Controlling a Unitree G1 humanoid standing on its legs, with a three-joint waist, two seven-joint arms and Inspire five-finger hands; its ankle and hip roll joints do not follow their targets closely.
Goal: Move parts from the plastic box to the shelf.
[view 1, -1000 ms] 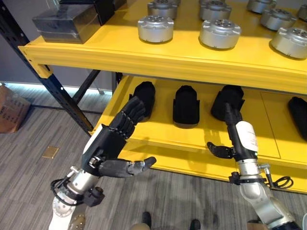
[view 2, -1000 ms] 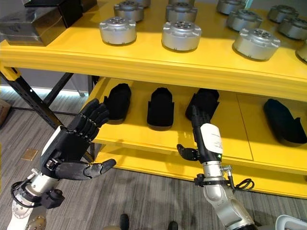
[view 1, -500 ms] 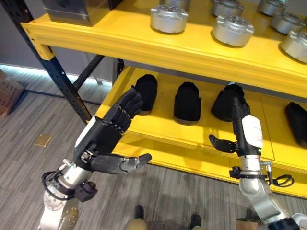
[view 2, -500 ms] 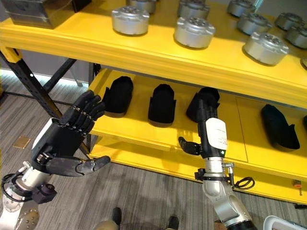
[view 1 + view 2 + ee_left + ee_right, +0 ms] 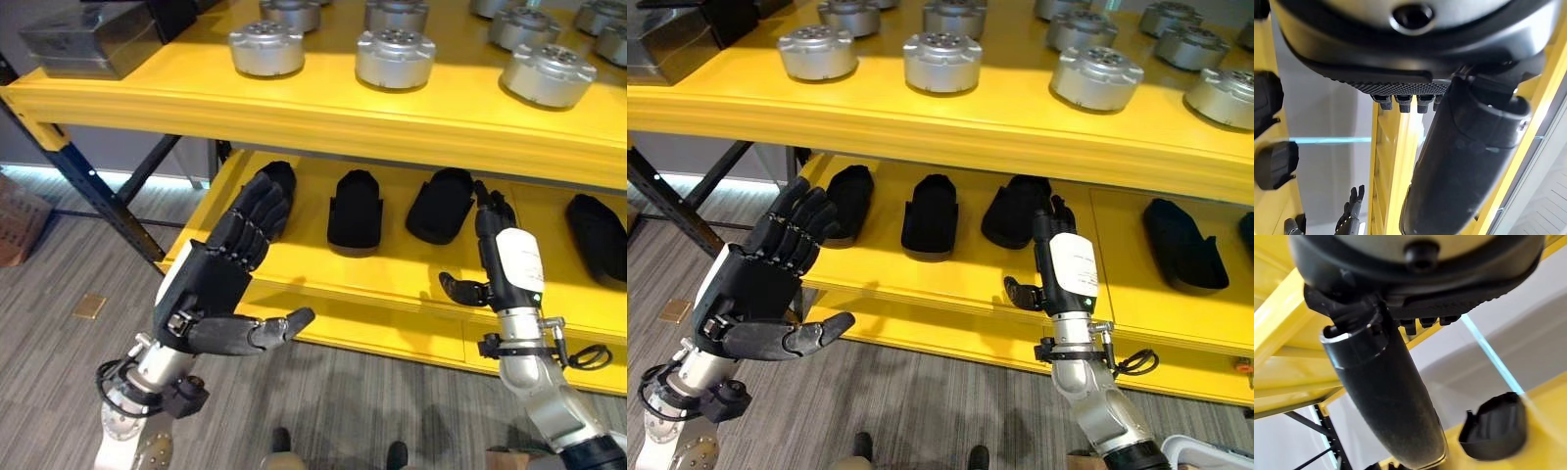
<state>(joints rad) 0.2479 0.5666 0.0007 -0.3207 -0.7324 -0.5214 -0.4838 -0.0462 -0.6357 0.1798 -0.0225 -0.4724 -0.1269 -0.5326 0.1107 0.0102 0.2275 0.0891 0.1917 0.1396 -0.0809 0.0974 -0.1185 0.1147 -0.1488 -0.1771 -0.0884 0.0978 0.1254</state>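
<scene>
Several black parts lie in a row on the yellow lower shelf (image 5: 392, 269): one at the left (image 5: 271, 188), one in the middle (image 5: 355, 208), a third (image 5: 441, 204) and one at the far right (image 5: 596, 235). My right hand (image 5: 495, 223) stands upright with straight fingers just right of the third part, open and holding nothing. Its thumb (image 5: 1381, 391) sticks out bare, with a black part (image 5: 1493, 428) beyond it. My left hand (image 5: 206, 289) hovers open and empty in front of the shelf's left end, near the leftmost part.
Several round silver parts (image 5: 395, 57) stand on the yellow upper shelf (image 5: 323, 113), with a grey box (image 5: 83, 39) at its left end. A dark diagonal brace (image 5: 88, 181) runs under that end. A cardboard box (image 5: 20, 230) sits on the floor at the left.
The whole picture has shifted with the camera. My right hand's fingers now stand beside the third black part's right edge instead of in front of it. Both hands stay open and empty.
</scene>
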